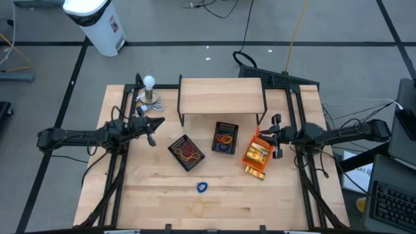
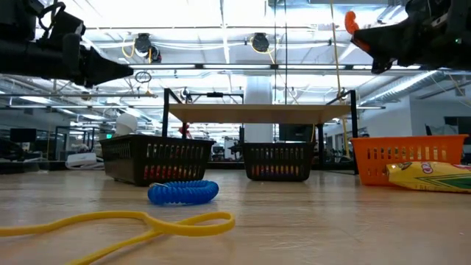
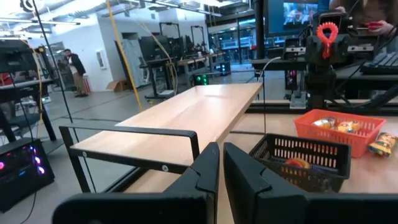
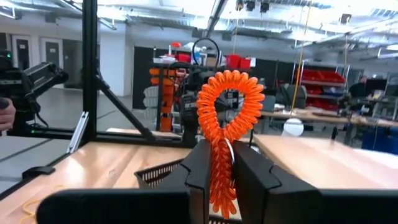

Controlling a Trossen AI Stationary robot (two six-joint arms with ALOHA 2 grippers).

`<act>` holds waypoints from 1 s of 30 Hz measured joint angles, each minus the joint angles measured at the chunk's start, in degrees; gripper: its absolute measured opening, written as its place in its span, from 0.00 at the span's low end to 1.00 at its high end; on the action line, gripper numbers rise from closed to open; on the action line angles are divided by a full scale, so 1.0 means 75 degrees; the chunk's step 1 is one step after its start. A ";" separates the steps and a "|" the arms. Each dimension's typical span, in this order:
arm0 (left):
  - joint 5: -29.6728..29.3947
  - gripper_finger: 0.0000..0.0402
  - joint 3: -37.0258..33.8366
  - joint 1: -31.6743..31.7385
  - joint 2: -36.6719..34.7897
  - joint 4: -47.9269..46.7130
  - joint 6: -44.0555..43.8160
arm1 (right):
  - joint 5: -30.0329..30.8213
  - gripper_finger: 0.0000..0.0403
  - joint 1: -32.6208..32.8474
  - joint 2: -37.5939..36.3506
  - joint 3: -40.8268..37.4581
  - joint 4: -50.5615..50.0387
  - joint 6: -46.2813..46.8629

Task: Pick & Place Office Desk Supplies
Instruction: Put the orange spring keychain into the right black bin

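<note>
My right gripper [image 1: 266, 134] is shut on an orange coiled band [image 4: 229, 102] and hangs above the far end of the orange tray [image 1: 249, 158], which holds yellow packets [image 1: 259, 153]. My left gripper [image 1: 153, 127] is shut on nothing, hovering at the table's left beside the near black mesh tray [image 1: 186, 153]. A second black mesh tray [image 1: 225, 138] holds coloured bands. A blue coiled band [image 1: 202, 188] and a yellow band [image 2: 147, 221] lie flat on the table near its front edge. My right gripper pinches the orange coiled band between its two fingers where the loop's two sides run together [image 4: 220, 163]. The fingers come roughly level from the table's right side. The round part of the loop [image 4: 230, 93] sticks out past the fingertips, lifted clear of tray and table.
A small wooden shelf on black legs [image 1: 221, 96] stands at the table's far middle. A white light bulb on a small stand [image 1: 149, 84] sits at the far left. One yellow packet [image 2: 430, 177] lies on the table beside the orange tray. Bare wood stretches along the front.
</note>
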 joint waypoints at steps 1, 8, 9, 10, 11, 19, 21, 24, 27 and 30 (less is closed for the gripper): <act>0.0000 0.06 0.0000 0.0000 0.0003 0.0022 0.0000 | -0.0003 0.09 0.0000 0.0000 -0.0001 -0.0066 0.0068; -0.0003 0.06 0.0003 0.0000 0.0000 0.0134 0.0046 | 0.0008 0.09 0.0012 0.0083 -0.0008 -0.0490 0.0535; -0.0003 0.06 0.0001 0.0000 0.0003 0.0132 0.0088 | 0.0011 0.09 0.0012 0.0090 -0.0009 -0.0480 0.0547; -0.0003 0.06 0.0000 -0.0001 0.0003 0.0126 0.0148 | 0.0012 0.09 0.0012 0.0090 -0.0012 -0.0458 0.0570; -0.0003 0.06 0.0000 0.0000 0.0003 0.0129 0.0160 | 0.0015 0.09 0.0012 0.0087 -0.0012 -0.0413 0.0595; -0.0003 0.06 0.0003 0.0000 0.0000 0.0126 0.0121 | 0.0257 0.09 0.0017 0.0093 -0.0017 -0.0362 0.0891; 0.0003 0.06 0.0003 0.0000 0.0003 0.0123 0.0001 | 0.0483 0.09 0.0017 0.0093 -0.0017 -0.0344 0.1013; 0.0004 0.06 0.0002 0.0000 0.0003 0.0092 -0.0354 | 0.0859 0.09 0.0017 0.0096 0.0037 -0.0312 0.1176; 0.0003 0.06 0.0003 0.0000 0.0000 0.0085 -0.0445 | 0.0874 0.09 0.0017 0.0174 0.0295 -0.0478 0.1190; 0.0003 0.06 0.0000 -0.0003 0.0003 0.0041 -0.0396 | 0.0972 0.09 0.0017 0.0353 0.0745 -0.1117 0.1071</act>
